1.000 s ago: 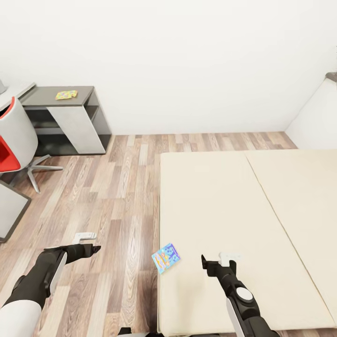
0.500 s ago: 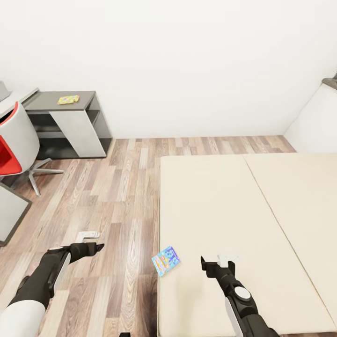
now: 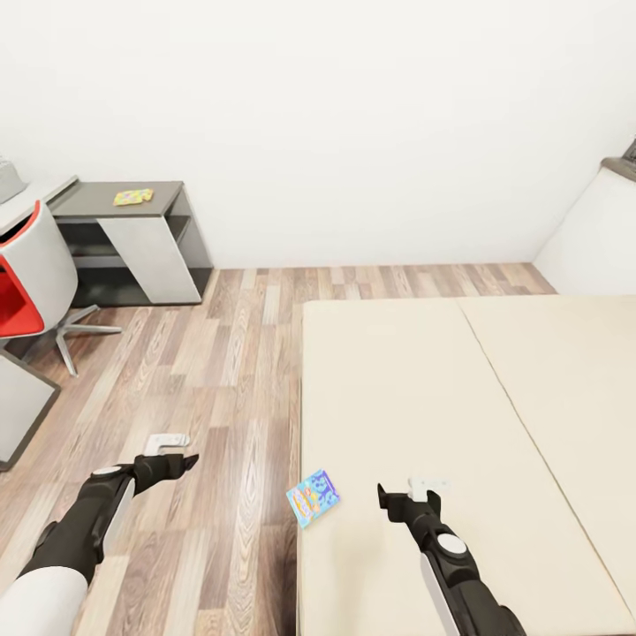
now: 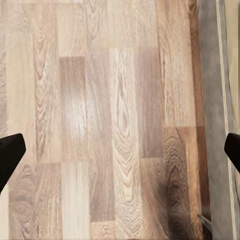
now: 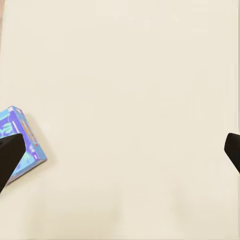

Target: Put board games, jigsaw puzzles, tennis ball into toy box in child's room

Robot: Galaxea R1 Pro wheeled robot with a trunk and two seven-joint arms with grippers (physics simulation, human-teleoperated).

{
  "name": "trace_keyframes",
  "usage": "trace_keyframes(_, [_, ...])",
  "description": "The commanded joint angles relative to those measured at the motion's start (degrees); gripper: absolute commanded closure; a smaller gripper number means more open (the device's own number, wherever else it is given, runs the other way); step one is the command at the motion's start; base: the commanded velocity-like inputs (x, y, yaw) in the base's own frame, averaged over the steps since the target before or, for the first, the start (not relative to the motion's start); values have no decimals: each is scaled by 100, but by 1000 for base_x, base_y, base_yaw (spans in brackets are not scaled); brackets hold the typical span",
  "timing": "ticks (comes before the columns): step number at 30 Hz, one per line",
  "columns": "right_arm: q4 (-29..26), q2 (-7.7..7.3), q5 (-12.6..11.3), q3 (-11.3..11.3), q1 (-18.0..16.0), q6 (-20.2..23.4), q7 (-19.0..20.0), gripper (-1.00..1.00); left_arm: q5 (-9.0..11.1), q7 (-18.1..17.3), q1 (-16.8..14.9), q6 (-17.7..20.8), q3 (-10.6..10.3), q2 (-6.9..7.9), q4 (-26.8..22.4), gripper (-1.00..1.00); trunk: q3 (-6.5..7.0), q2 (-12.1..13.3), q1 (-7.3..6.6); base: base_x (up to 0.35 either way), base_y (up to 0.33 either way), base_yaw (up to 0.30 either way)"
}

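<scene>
A blue game (image 3: pixel 314 497) lies at the bed's (image 3: pixel 424 389) left edge. Both end effectors, left (image 3: pixel 173 451) and right (image 3: pixel 409 491), seem wide open, empty.

Bright, even, diffuse light, soft glare on the wood floor; sharp head view, slightly soft wrist views; faint shadow under the grey-shelled swivel chair (image 3: pixel 35 265).

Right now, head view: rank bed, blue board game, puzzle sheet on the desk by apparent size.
1. bed, by far the largest
2. blue board game
3. puzzle sheet, smallest as seen, but it lies much farther from the camera, so its true size against the game is unsure
</scene>
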Motion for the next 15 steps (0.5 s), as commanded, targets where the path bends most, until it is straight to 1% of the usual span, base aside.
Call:
trace_keyframes(1, [-3, -1, 6, 9, -17, 43, -37, -100, -58, -54, -3, -16, 21, -14, -5, -100, 1, -9, 3, 0, 0, 0])
trace_keyframes(11, [73, -1, -8, 8, -69, 80, -50, -100, -58, -53, -3, -147, 24, -53, 65, -100, 97, -9, 3, 0, 0, 0])
trace_keyframes(15, [89, -1, -13, 8, -74, 91, -54, -100, -53, -48, -4, -310, 24, -55, 95, -100, 135, -9, 3, 0, 0, 0])
